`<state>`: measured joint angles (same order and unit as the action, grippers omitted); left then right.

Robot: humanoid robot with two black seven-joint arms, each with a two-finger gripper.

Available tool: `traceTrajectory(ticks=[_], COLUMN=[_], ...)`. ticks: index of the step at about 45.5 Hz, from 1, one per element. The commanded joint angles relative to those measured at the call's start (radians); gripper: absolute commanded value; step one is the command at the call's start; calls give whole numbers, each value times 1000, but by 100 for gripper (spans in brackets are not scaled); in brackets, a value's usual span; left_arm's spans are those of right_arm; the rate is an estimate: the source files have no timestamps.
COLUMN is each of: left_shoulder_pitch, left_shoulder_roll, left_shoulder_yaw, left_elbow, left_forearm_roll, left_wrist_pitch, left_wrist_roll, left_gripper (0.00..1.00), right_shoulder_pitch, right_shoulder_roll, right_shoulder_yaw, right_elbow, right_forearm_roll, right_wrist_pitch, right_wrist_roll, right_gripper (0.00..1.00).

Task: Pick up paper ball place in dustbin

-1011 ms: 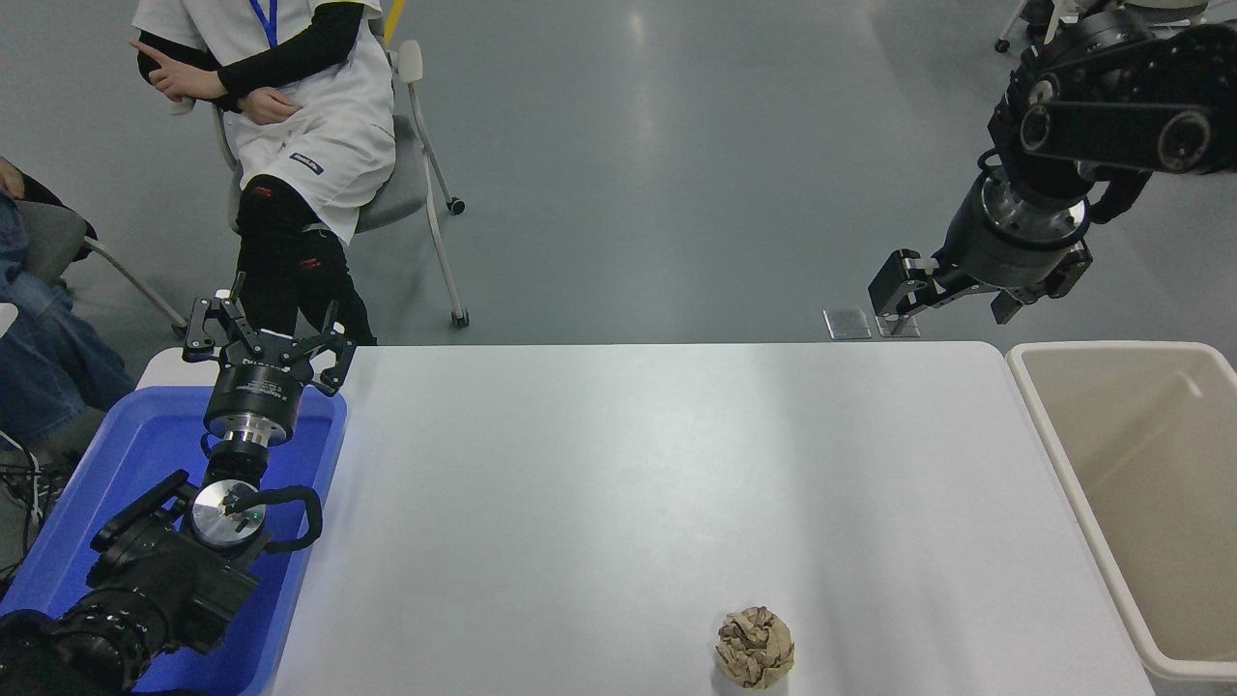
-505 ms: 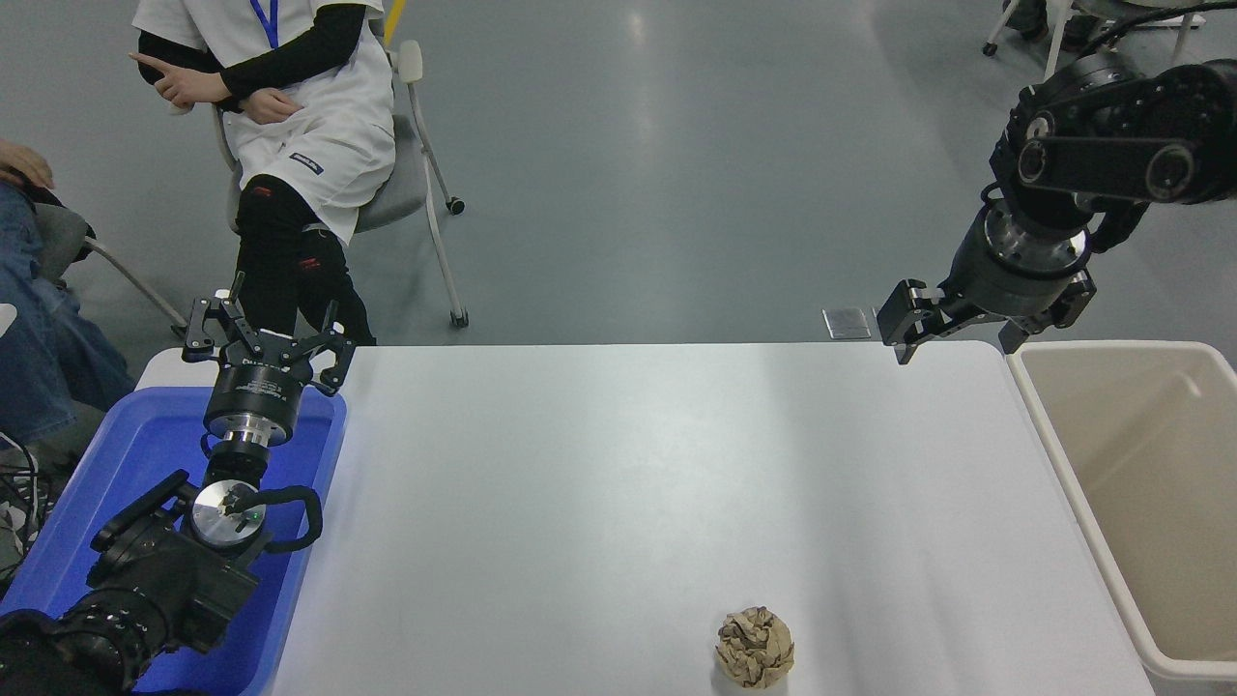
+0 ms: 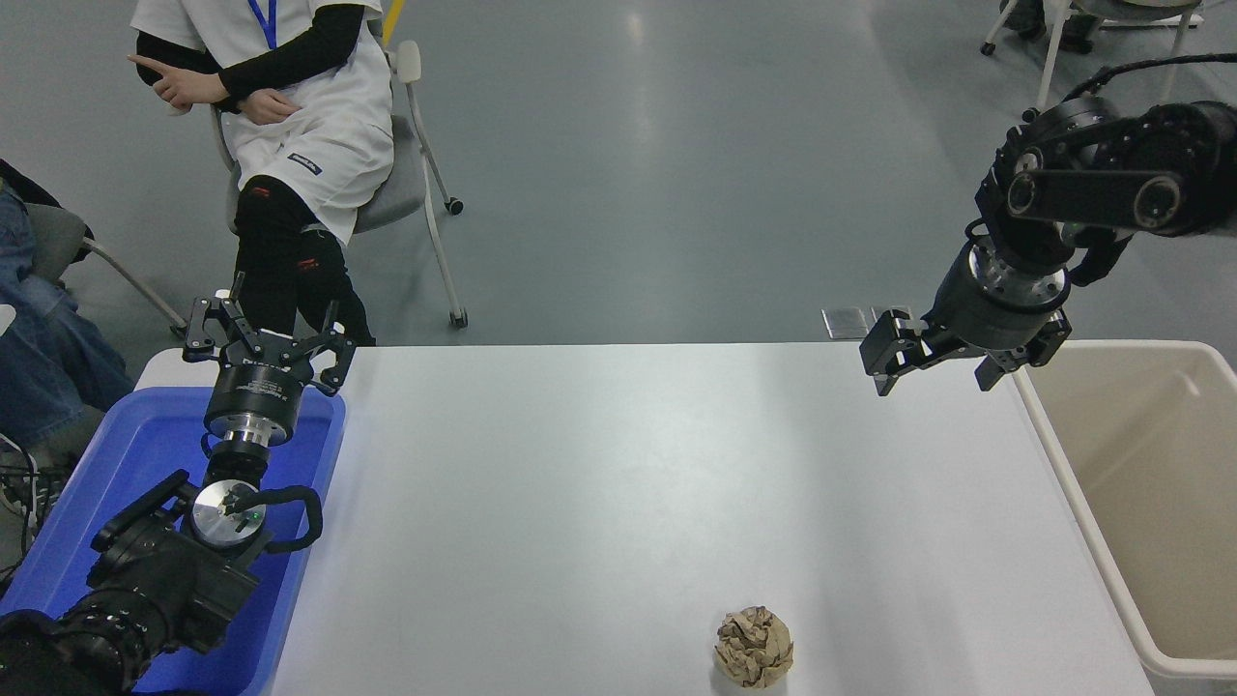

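Reaching: you are in the approach step; the right gripper hangs over the far right of the tabletop, jaws open and empty.
Paper ball: the paper ball lies at the near edge, well apart from it.
Dustbin: the dustbin stands at the right, empty.
Next move: bring the gripper toward you and down over the ball.
Change: the right gripper has come lower and nearer.
Left gripper: the left gripper is parked over the blue tray, jaws open.
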<state>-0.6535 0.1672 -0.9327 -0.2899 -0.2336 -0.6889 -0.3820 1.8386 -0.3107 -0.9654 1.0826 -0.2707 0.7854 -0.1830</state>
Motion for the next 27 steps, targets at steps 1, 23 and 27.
traceTrajectory(ticks=[1, 23, 27], left_shoulder_pitch=[0, 0, 0], left_shoulder_roll=[0, 0, 0], left_shoulder_yaw=[0, 0, 0], left_elbow=[0, 0, 0], left_forearm_roll=[0, 0, 0], left_wrist_pitch=[0, 0, 0], left_wrist_roll=[0, 0, 0], left_gripper=[99, 99, 99], right_shoulder_pitch=[-77, -321, -343], right_shoulder_roll=[-1, 12, 33], right_shoulder_yaw=[42, 303, 310], right_elbow=[10, 8, -1], right_forearm_roll=[-41, -111, -116], right_wrist_pitch=[0, 0, 0], right_wrist_roll=[-3, -29, -32], right_gripper=[100, 100, 100])
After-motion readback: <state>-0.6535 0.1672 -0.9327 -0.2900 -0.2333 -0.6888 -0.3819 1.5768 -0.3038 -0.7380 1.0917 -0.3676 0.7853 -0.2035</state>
